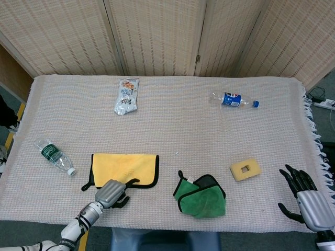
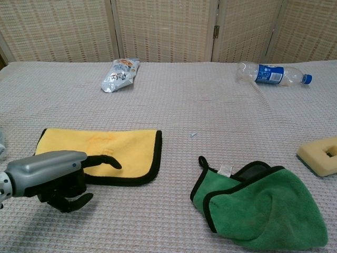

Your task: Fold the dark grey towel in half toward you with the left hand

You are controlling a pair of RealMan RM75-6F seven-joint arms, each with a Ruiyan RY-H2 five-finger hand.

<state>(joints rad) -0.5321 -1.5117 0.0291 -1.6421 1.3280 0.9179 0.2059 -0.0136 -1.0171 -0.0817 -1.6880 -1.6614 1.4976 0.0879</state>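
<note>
A flat yellow towel (image 1: 124, 168) (image 2: 102, 151) with a dark border lies near the table's front left; only its yellow face and dark edging show. My left hand (image 1: 111, 192) (image 2: 51, 172) hovers at the towel's front edge. One finger (image 2: 103, 161) reaches over the dark border, the others curl below, and it holds nothing. A crumpled green towel (image 1: 201, 197) (image 2: 263, 205) with a dark grey inner face lies to the right. My right hand (image 1: 304, 196) is at the front right corner with fingers spread and empty; the chest view does not show it.
A green-label bottle (image 1: 54, 155) lies at the left. A snack bag (image 1: 126, 95) (image 2: 121, 74) and a blue-label bottle (image 1: 233, 100) (image 2: 274, 74) lie at the back. A yellow sponge block (image 1: 244, 169) (image 2: 321, 154) sits right of the green towel.
</note>
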